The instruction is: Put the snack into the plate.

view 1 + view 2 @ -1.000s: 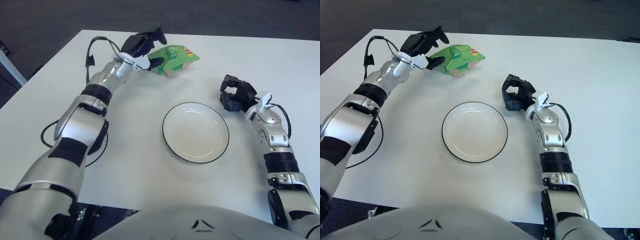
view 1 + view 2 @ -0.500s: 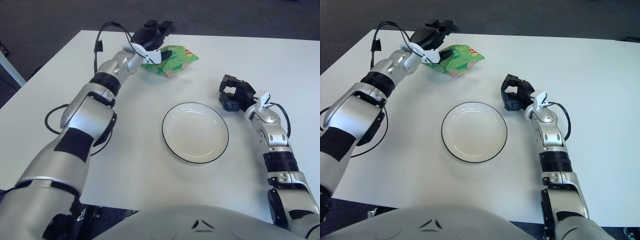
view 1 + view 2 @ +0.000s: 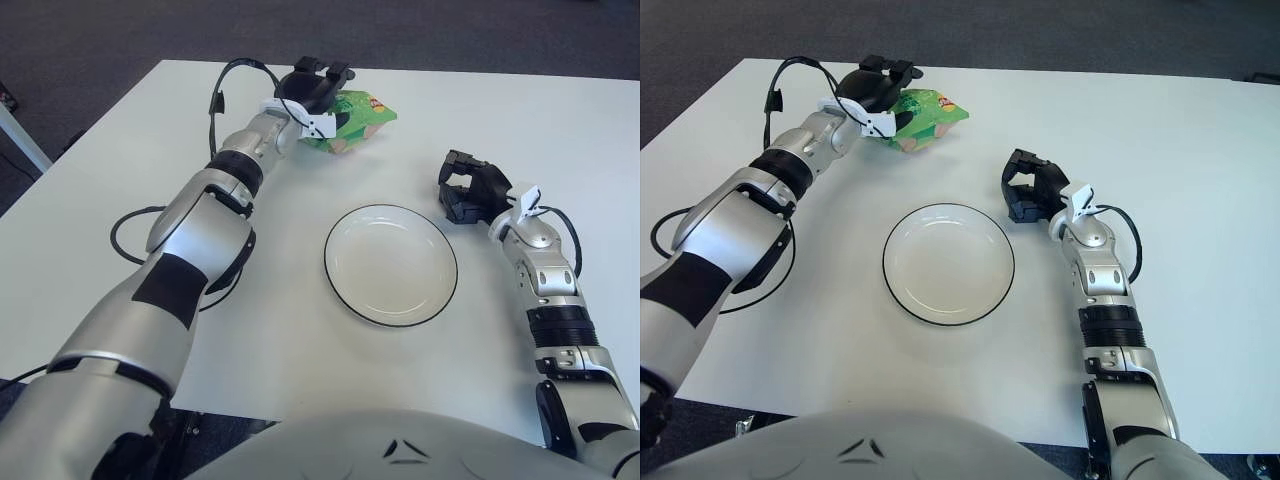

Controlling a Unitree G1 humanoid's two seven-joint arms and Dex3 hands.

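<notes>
The snack, a green bag (image 3: 358, 115), lies on the white table at the back, beyond the plate. My left hand (image 3: 318, 92) reaches across and sits over the bag's left end, fingers spread above it, covering that end. The bag still rests on the table. The white plate (image 3: 391, 264) with a dark rim stands empty in the middle of the table. My right hand (image 3: 468, 190) rests on the table just right of the plate's far edge, fingers loosely curled, holding nothing.
A black cable (image 3: 120, 238) loops on the table beside my left arm. The table's far edge (image 3: 480, 72) runs just behind the snack, with dark floor beyond it.
My left hand has moved right, from beside the bag's left end to over it. The bag, plate and right hand have not moved.
</notes>
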